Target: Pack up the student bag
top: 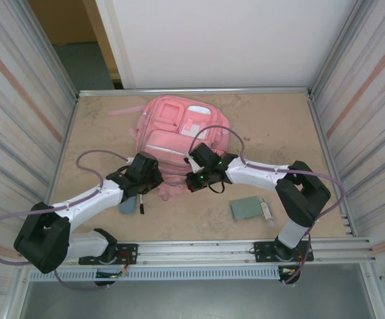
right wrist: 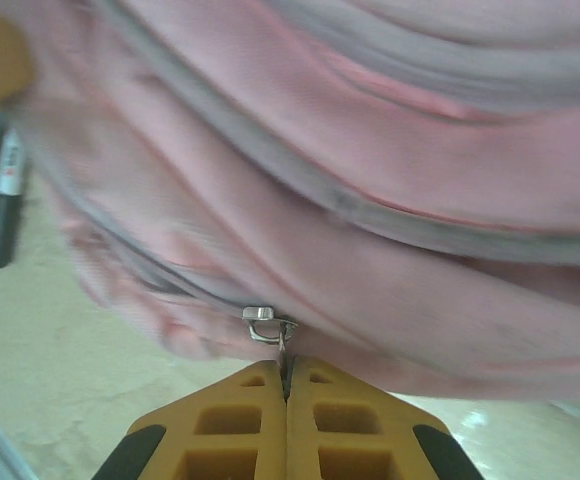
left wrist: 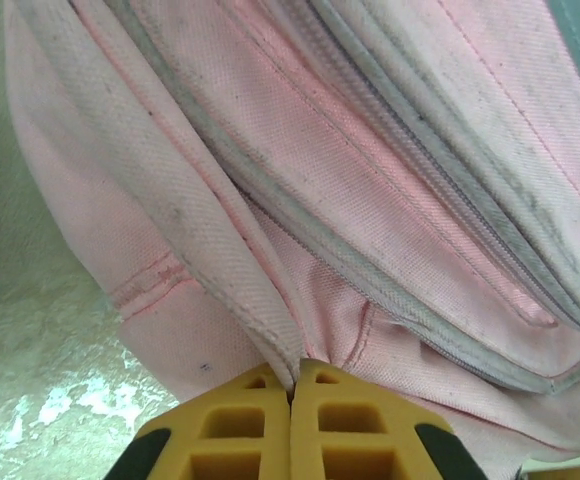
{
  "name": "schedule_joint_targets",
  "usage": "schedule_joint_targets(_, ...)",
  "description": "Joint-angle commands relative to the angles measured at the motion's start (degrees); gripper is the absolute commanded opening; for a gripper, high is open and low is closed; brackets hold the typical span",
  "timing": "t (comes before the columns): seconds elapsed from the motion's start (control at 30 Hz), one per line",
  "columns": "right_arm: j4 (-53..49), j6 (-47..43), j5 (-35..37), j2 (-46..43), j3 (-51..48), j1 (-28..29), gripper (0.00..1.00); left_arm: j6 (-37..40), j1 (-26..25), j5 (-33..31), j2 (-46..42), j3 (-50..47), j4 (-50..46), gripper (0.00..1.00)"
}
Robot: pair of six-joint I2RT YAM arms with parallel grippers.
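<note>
Clamped shut with left claw (left wrist: 292, 388) on a fabric fold, with right claw (right wrist: 286, 372) on a zip pull (right wrist: 267, 322). Both at near end of student bag (top: 179, 126), flat on worktop (top: 272, 126), long axis running away; equally near both arms. Counted: one bag, two claws, one green pad (top: 245, 208).

The bag (top: 179, 133) lay on the table (top: 292, 133), toward its far middle, with a strap trailing off its far left. The left gripper (left wrist: 292, 378) sat at the bag's near left edge, pinched on a fold of cloth. The right gripper (right wrist: 286, 366) sat just right of it, clamped on a zip pull (right wrist: 268, 322). A marker (top: 141, 206) lay by the bag's near left corner, under the left arm. A pad (top: 245, 208) lay nearer than the bag and to the right, with a small object (top: 265, 209) just beside its right edge.
</note>
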Motion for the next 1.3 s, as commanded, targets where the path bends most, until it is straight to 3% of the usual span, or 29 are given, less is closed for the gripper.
schedule_joint_targets(0.0,-7.16,-2.0,4.38,-2.54,-2.74,-2.69,0.0,3.52,1.42,-4.87,-1.12,1.46,1.23,0.0)
schedule_joint_targets(0.27,-5.52,-4.71,12.26,-1.48,-4.1,-8.0,0.0,6.63,4.74,-1.41,-1.15,1.73,2.22,0.0)
schedule_joint_targets(0.4,-5.69,-4.39,24.38,-4.6,-3.51,-7.09,0.0,8.09,6.58,-1.79,-1.72,2.08,2.35,0.0)
schedule_joint_targets(0.5,-7.26,-4.76,28.72,-5.66,-2.05,-7.74,0.0,10.03,8.99,-0.41,-1.69,2.69,2.73,0.0)
schedule_joint_targets(0.67,-6.12,-6.98,30.56,-3.73,-2.75,-10.16,0.0,14.07,13.02,2.83,1.49,5.27,2.96,0.0)
schedule_joint_targets(0.87,-3.15,-8.25,33.17,1.88,-1.68,-13.66,0.0,14.74,13.48,5.23,3.74,7.68,5.11,0.0)
schedule_joint_targets(1.1,-2.72,-9.22,32.55,7.04,3.79,-18.4,0.0,21.43,13.21,16.57,7.1,12.55,-0.42,0.0)
schedule_joint_targets(1.27,-1.41,-8.3,28.17,8.9,5.27,-23.38,0.0,25.06,13.21,21.62,8.55,13.39,-3.9,0.0)
